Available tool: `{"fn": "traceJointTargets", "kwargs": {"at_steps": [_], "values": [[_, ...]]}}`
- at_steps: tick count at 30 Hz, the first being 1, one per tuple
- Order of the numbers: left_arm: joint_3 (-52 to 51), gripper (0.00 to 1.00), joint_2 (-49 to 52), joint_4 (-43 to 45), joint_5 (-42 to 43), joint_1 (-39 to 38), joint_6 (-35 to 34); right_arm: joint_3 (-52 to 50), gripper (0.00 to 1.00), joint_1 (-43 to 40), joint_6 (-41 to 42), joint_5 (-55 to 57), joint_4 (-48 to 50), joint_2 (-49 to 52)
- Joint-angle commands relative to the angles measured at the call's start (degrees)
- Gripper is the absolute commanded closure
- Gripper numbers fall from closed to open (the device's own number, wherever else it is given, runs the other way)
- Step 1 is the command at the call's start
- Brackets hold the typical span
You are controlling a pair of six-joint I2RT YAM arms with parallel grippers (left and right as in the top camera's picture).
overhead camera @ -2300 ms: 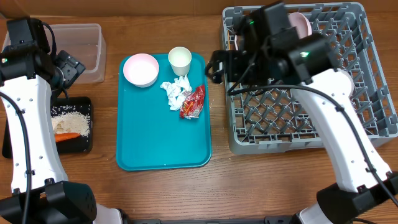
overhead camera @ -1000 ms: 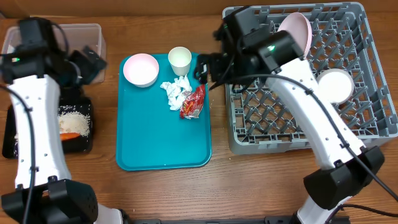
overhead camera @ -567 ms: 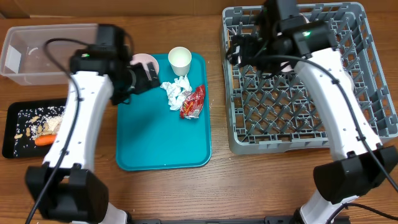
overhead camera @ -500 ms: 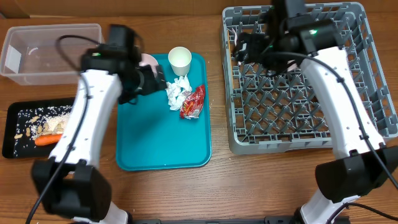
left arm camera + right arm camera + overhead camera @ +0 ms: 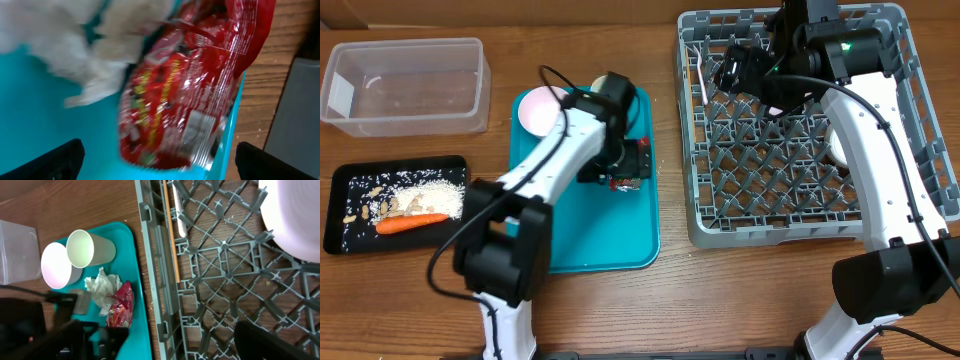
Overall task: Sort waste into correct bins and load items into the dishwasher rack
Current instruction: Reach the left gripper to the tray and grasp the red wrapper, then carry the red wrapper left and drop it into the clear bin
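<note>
Since the black tray at far left already holds the carrot stick and rice, and the clear tub behind it looks nearly bare, the step in hand is probably the red wrapper, lying on the teal tray against the tissue. With the left gripper spread wide just above it, descend centred on the wrapper's crinkled middle, clear of the tissue. Over the dishwasher rack, the right gripper hangs wide open, holding nothing.
</note>
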Motion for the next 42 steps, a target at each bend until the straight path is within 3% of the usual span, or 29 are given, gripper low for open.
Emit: {"fn": "traceJointTargets", "kwargs": {"at_steps": [1,7,10,17,20,25,34,39,42], "values": [[-0.2,0.04,2.6,1.6,-0.9,-1.2,-5.5,-0.2,0.00,0.0,0.3,0.4,0.3,-0.1],[-0.2,0.10,6.9,2.9,-1.2,-1.5,-5.9,-0.3,0.00,0.0,0.3,0.4,0.3,-0.1],[-0.2,0.29,7.6,2.6,-1.9,-1.4,-5.7,-0.3,0.00,0.0,0.3,0.4,0.3,-0.1],[0.6,0.62,7.3,0.0,-5.1,-1.3,-5.7,-0.3,0.00,0.0,0.3,0.4,0.3,-0.1],[1.7,0.95,7.3,-1.7,-5.2,-1.3,-5.7,-0.3,0.00,0.0,0.3,0.4,0.3,-0.1],[6.4,0.96,7.3,-6.9,-5.4,-1.3,-5.7,-0.3,0.00,0.0,0.3,0.4,0.3,-0.1],[28.7,0.96,7.2,-26.1,-6.6,1.8,-4.3,-0.3,0.00,0.0,0.3,0.4,0.3,-0.1],[39.1,0.96,7.2,-29.2,-6.1,9.4,-3.3,-0.2,0.00,0.0,0.3,0.4,0.3,-0.1],[42.5,0.96,7.2,-26.3,-5.7,16.6,-3.3,-0.3,0.00,0.0,0.3,0.4,0.3,-0.1]]}}
